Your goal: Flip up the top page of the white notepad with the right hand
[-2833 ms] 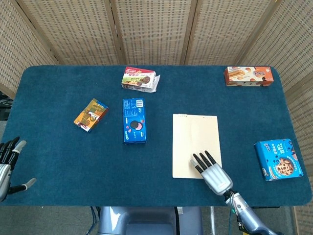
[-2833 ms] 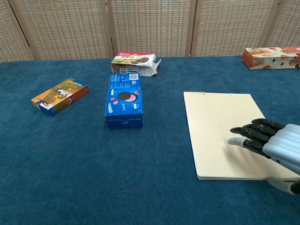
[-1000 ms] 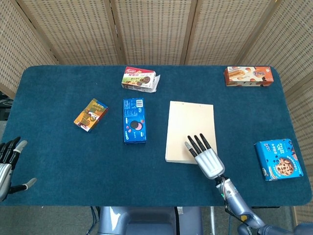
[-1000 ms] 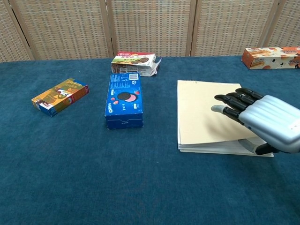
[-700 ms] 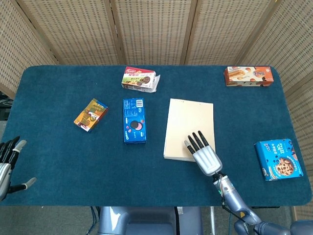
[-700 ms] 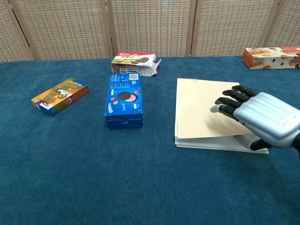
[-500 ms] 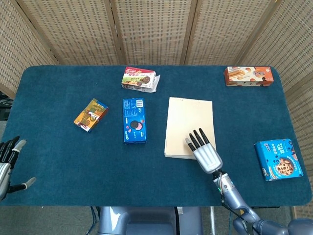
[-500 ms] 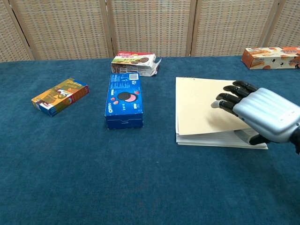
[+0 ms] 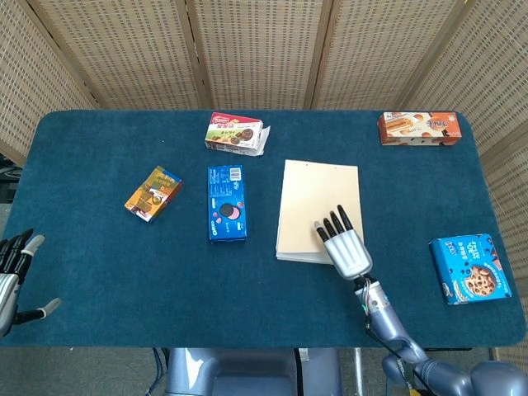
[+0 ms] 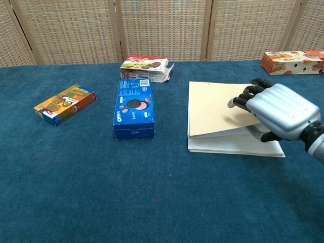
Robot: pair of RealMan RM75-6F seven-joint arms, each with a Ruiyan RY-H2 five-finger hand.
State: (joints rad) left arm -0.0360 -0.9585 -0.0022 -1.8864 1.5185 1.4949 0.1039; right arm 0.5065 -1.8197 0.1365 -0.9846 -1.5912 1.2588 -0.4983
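The white notepad (image 9: 318, 206) lies on the blue table, right of the middle. Its cream top page (image 10: 212, 114) is raised at the near edge, and the lined pages (image 10: 228, 147) show underneath. My right hand (image 9: 344, 243) is at the pad's near right corner. Its fingers lie on top of the raised page and the thumb sits under it, as the chest view (image 10: 276, 111) shows. My left hand (image 9: 12, 276) hangs at the table's near left edge with fingers apart and nothing in it.
A blue Oreo box (image 9: 227, 202) lies just left of the pad. An orange snack box (image 9: 153, 193) is further left, and a red-and-green box (image 9: 235, 132) at the back. An orange box (image 9: 418, 128) sits far right, a blue cookie box (image 9: 470, 268) near right.
The right hand moved forward and up with the top page. The page's near edge rose off the pad, and the pad slid a little away and to the left. The left hand stayed still.
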